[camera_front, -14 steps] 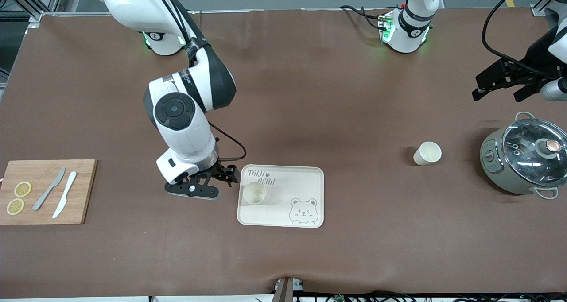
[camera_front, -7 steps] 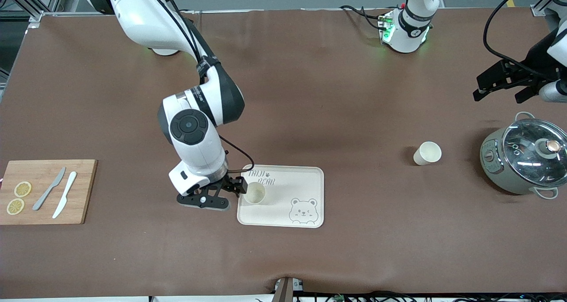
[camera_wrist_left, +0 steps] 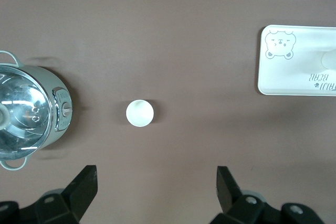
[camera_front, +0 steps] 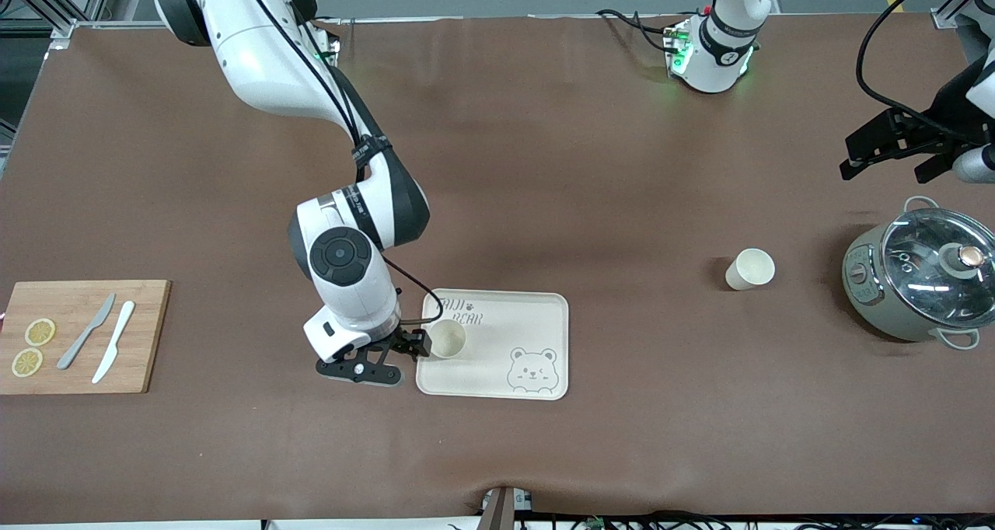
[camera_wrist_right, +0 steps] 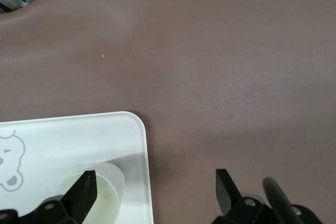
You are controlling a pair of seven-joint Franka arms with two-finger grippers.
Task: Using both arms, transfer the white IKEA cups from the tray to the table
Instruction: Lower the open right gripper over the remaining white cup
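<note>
**Right gripper at tray cup, second cup loose**

Right gripper (camera_front: pixel 420 345) spread wide at the tray's (camera_front: pixel 536 306) edge toward the right arm's end, fingers still well higher than the tray cup (camera_front: pixel 448 338), nothing clasped. Upright on the tray near the "BEAR" lettering, that cup.

Left gripper (camera_front: pixel 894 153) spread wide and empty, up over bare table just above the pot (camera_front: pixel 921 273). Second cup (camera_front: pixel 751 269) alone on the mat between tray and pot.

Cutting board (camera_front: pixel 148 336) with two knives and lemon slices at the right arm's end, well apart.

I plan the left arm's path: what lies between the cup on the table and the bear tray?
Nothing: only bare brown table between the cup and the tray, shown in front and left wrist views.
</note>
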